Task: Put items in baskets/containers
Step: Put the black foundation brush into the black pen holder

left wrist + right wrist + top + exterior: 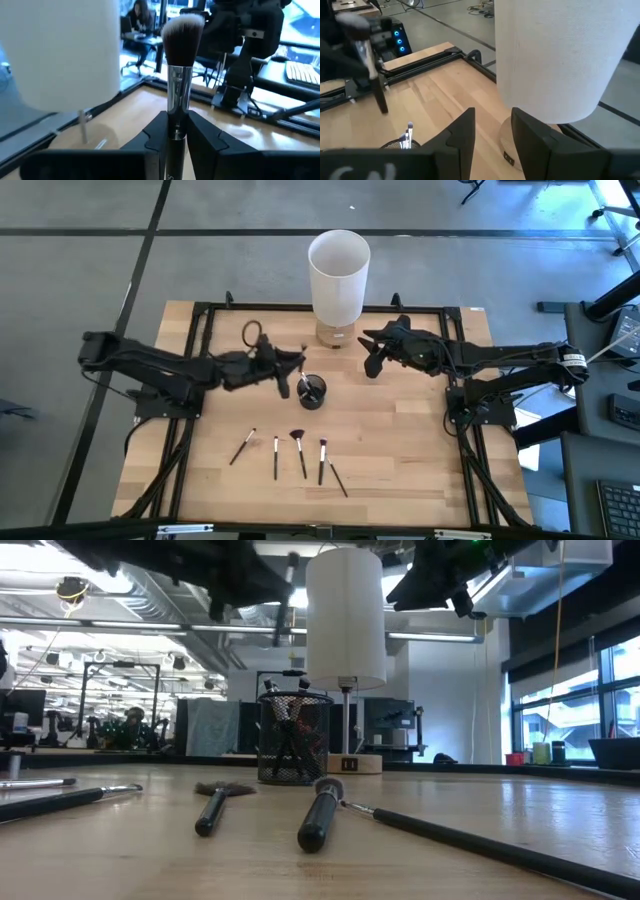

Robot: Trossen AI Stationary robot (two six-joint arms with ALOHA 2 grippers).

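Left gripper [284,370] clamped on brush [178,85], long axis near upright, bristles up; just left of mesh cup [312,391] at table centre. Five brushes [300,453] lie near front edge. Right gripper [372,352] parted, empty, beside white lamp [338,275].

2 dark jointed arms, black cables

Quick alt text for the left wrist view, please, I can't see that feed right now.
The left gripper is shut on a makeup brush, holding it upright with its pale bristle tip up. The white cylinder stands beside it on the wooden table, and the right arm shows beyond.
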